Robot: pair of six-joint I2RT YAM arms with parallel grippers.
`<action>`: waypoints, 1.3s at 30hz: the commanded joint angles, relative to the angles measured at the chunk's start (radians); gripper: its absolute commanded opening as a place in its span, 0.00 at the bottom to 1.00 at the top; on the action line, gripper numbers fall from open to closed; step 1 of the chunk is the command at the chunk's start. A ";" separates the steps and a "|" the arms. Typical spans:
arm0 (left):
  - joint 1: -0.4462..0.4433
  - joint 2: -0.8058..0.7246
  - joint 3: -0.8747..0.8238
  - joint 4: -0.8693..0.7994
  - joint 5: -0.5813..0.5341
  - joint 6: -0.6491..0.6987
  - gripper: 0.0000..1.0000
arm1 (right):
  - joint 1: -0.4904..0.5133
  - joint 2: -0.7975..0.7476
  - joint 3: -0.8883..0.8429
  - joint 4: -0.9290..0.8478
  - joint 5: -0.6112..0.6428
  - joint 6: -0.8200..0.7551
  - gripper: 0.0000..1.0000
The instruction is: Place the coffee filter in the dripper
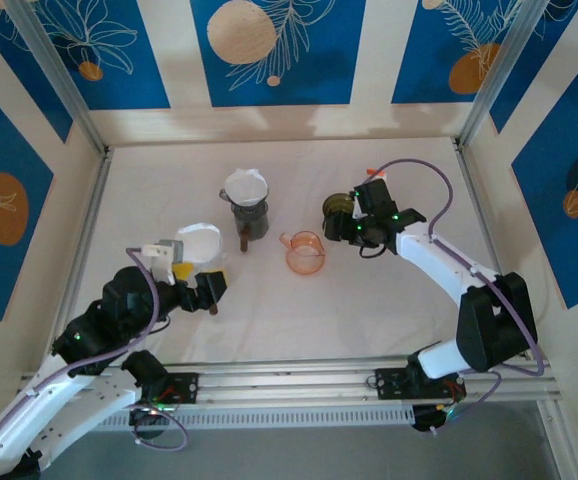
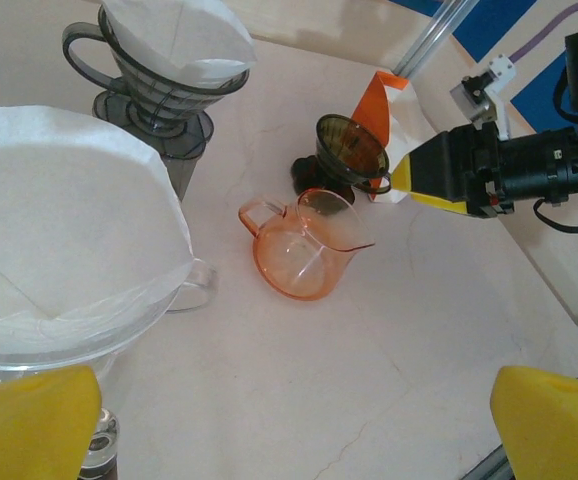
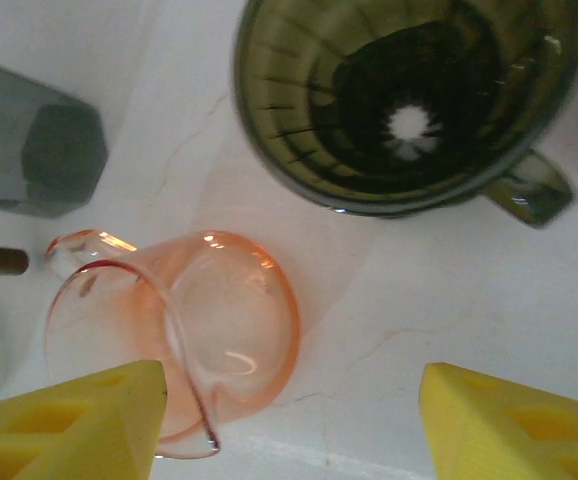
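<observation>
White paper cone filter (image 2: pixel 59 220) sat in clear glass dripper (image 2: pixel 197 285), 9 o'clock of orange plastic pitcher (image 1: pixel 306 252). Left gripper (image 2: pixel 291 425) wide open, empty. Right gripper (image 3: pixel 294 425) part-open, empty. Placement looked done. Next: back left arm off without snagging rim.

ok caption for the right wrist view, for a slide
Open right gripper above an orange jug and an empty green dripper.

Orange pitcher (image 1: pixel 306 253) on white table (image 1: pixel 369 320)

Right wrist view cuts off the green dripper (image 3: pixel 299 110); left wrist view, the paper filter (image 2: pixel 59 220).
</observation>
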 commanded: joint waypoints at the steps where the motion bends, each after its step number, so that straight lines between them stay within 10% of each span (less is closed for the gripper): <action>1: 0.009 -0.009 -0.012 0.026 0.012 -0.010 1.00 | 0.044 0.048 0.041 0.005 -0.111 -0.070 0.69; 23: 0.010 -0.014 -0.029 0.028 0.009 -0.011 1.00 | 0.101 0.392 0.323 -0.046 -0.161 -0.259 0.71; 39: 0.009 -0.008 -0.043 0.038 0.013 -0.013 1.00 | 0.233 0.211 0.091 -0.006 -0.147 -0.206 0.54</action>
